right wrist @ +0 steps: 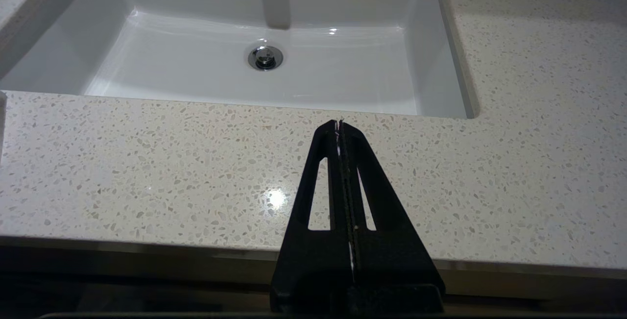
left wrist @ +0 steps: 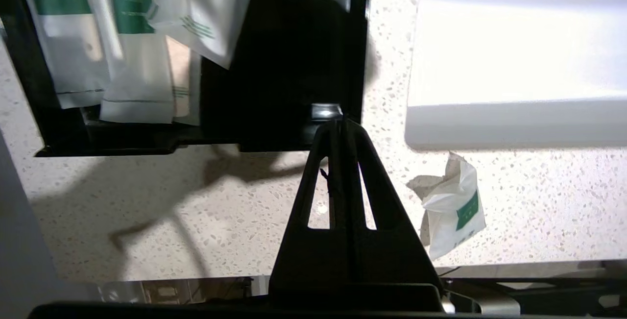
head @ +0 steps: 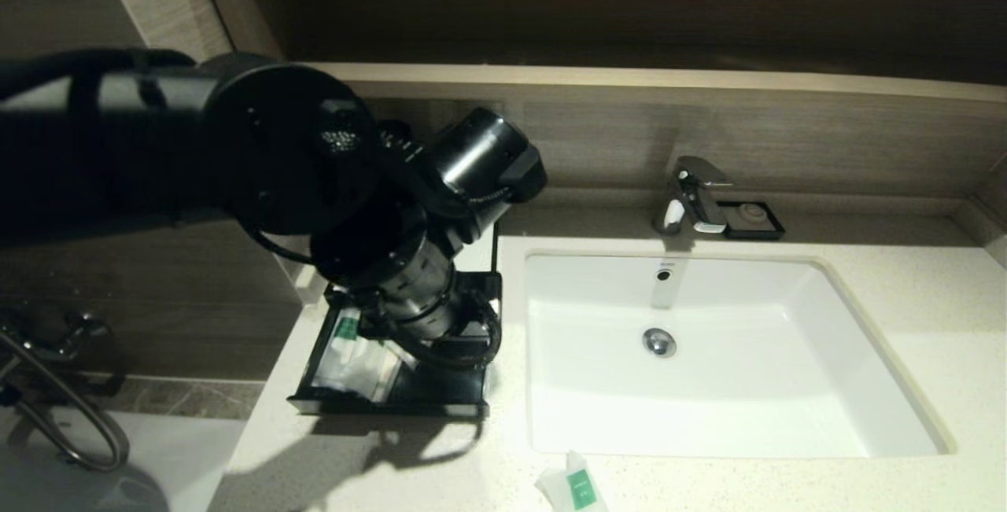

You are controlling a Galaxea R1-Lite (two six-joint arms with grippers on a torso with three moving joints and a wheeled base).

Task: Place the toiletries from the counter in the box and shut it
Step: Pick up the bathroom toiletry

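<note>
The low black rectangular box (head: 393, 386) sits at lower centre-left of the head view, on the cream speckled stone counter (head: 905, 292) just left of the white rectangular basin (head: 708, 355); its shallow front drawer is pulled out, but the bulky black left arm crosses the upper left of that frame and hides the box's top panel and most of its rear. In the drawer's left part lie several white and clear plastic amenity packets with green labels (head: 350, 355), overlapping so that their number is hard to tell; in the left wrist view they are cut off by the upper left edge (left wrist: 132, 49). One more white sachet with a green label (head: 574, 484) lies crumpled on the counter at the bottom centre of the head view, near the basin's front rim and partly cut off by the frame edge; the left wrist view shows it whole at lower right (left wrist: 453, 208). The left gripper (left wrist: 340, 122) has its jaws pressed together, holding nothing, its tips at the drawer's front right corner; whether they touch it cannot be told. The right gripper (right wrist: 339, 123), outside the head view, hangs over bare counter in front of the basin, jaws likewise closed and empty.
</note>
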